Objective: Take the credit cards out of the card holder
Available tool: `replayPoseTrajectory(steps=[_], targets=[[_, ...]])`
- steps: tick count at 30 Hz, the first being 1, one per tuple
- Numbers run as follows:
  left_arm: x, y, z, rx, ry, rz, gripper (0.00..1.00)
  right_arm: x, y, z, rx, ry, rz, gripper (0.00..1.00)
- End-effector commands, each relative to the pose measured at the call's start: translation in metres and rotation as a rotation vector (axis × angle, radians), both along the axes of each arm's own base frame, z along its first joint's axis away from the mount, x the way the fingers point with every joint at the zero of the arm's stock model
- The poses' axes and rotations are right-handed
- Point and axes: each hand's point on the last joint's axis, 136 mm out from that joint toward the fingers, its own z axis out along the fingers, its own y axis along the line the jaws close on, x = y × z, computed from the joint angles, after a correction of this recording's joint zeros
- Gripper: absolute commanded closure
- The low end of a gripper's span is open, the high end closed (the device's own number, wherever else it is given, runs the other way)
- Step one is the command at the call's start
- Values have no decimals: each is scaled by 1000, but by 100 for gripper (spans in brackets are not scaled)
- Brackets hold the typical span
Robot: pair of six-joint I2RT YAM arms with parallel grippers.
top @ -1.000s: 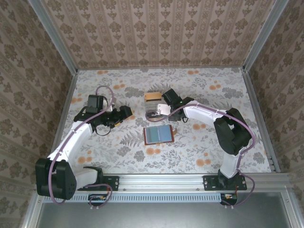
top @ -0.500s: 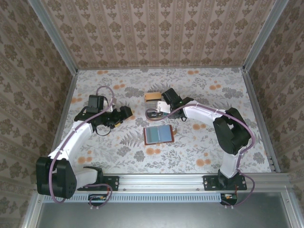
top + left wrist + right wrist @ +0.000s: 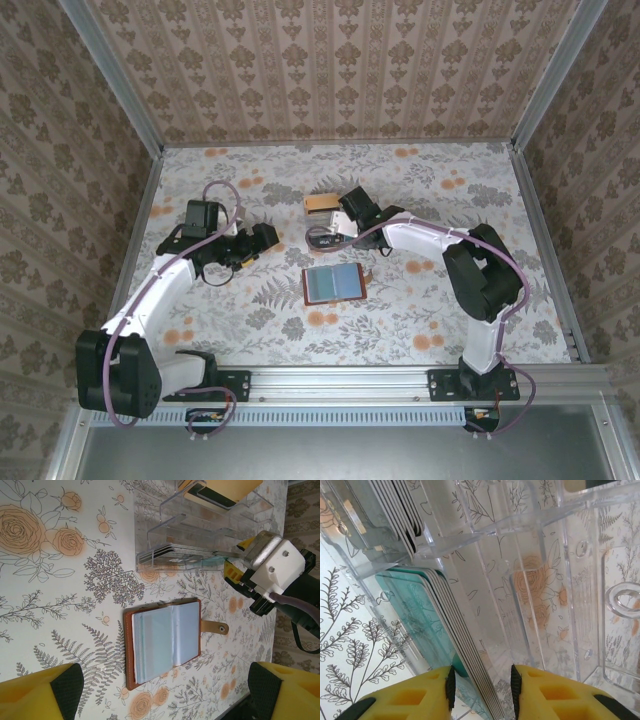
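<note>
Reddish-brown leather bifold card holder (image 3: pixel 333 284) lies open mid-table on the floral tabletop (image 3: pixel 420 190), blue-grey sleeves facing up. Left gripper (image 3: pixel 262 238) hovers nearby, jaws spread wide. Right gripper (image 3: pixel 482 692) is at the clear plastic compartment box (image 3: pixel 560 580), jaws parted, edge of a teal-topped card stack (image 3: pixel 427 615) between them.

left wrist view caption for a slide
Open card holder on floral table; right gripper at the clear card box beyond.

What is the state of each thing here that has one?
card holder: open, lying flat, strap unfastened.
clear box: holds cards in its compartments.
left gripper: open wide, empty.
right gripper: jaws slightly apart at the box's cards.
</note>
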Motion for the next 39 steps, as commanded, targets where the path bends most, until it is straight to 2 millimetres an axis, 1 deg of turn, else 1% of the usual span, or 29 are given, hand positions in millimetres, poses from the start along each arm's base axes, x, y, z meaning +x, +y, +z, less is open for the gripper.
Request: replayPoseTrajectory(steps=[1, 4, 6, 8, 11, 12, 14, 15, 16, 19, 21, 23, 24, 26, 27, 28, 31, 32, 35, 39], targets=[[2, 0, -2, -12, 0, -1, 11, 4, 0, 33, 85, -63, -68, 61], [3, -1, -5, -12, 8, -1, 11, -3, 2, 50, 169, -70, -121, 60], [4, -3, -8, -14, 16, -3, 11, -10, 4, 60, 229, -70, -161, 61], [3, -7, -12, -15, 28, -11, 11, -18, 7, 70, 302, -61, -204, 64], [1, -14, -21, 6, 49, -16, 13, -35, 13, 81, 446, -8, -284, 76], [0, -16, -23, 12, 53, -17, 14, -41, 14, 85, 494, 8, -317, 81], [-1, -22, -29, 26, 60, -16, 17, -51, 17, 87, 584, 48, -388, 84], [-2, -24, -32, 37, 65, -15, 19, -57, 18, 86, 626, 69, -421, 87], [-3, -27, -34, 48, 67, -14, 20, -61, 17, 84, 662, 83, -467, 90], [-8, -37, -41, 79, 69, -8, 22, -81, 23, 74, 742, 170, -532, 95], [-12, -43, -45, 95, 74, 8, 23, -93, 25, 64, 755, 227, -562, 97], [-18, -54, -48, 97, 75, 3, 23, -102, 24, 53, 754, 278, -605, 97], [-21, -58, -51, 100, 78, 3, 24, -106, 23, 48, 753, 300, -635, 100], [-25, -64, -57, 109, 87, -7, 28, -112, 26, 39, 776, 351, -693, 100], [-27, -67, -61, 117, 96, -13, 29, -120, 23, 32, 760, 390, -739, 100], [-30, -70, -64, 126, 104, -22, 30, -124, 25, 27, 768, 419, -769, 100], [-34, -77, -73, 141, 119, -31, 32, -138, 31, 10, 789, 513, -813, 100], [-35, -78, -75, 145, 122, -31, 32, -138, 33, 6, 804, 522, -823, 100], [-39, -85, -84, 153, 133, -43, 34, -146, 35, -10, 815, 571, -863, 100], [-42, -93, -95, 152, 149, -53, 37, -149, 31, -28, 774, 584, -905, 100]])
